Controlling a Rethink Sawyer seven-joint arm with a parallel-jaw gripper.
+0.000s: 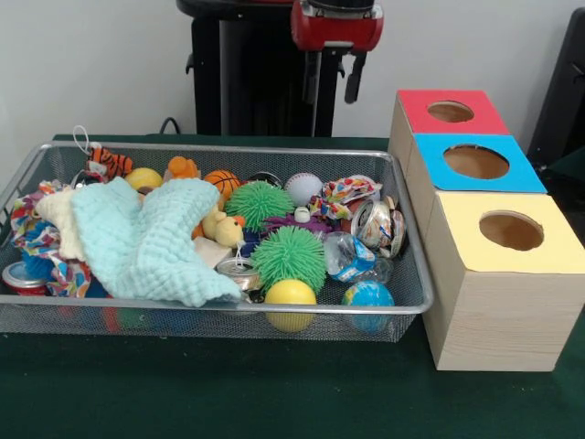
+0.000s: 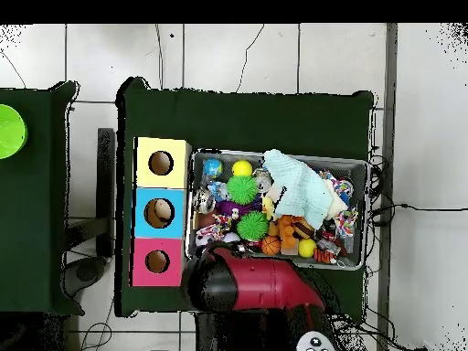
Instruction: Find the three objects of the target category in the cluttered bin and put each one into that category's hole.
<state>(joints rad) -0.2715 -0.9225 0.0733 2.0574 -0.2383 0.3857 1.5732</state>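
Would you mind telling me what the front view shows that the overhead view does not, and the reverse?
Only the front view clearly shows the robot's gripper, open, hanging above the silver wire-mesh bin, and a dented metal can at the bin's box end. Only the overhead view shows something pale inside the blue-topped wooden box and a lime-green round object on a neighbouring table. Both show the red-topped box's round hole and two green spiky balls.

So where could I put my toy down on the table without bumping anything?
The green table is bare along the near edge, in front of the bin and the yellow box. There is also an open green strip beyond the bin in the overhead view. Inside the bin it is packed with toys, with no free spot.
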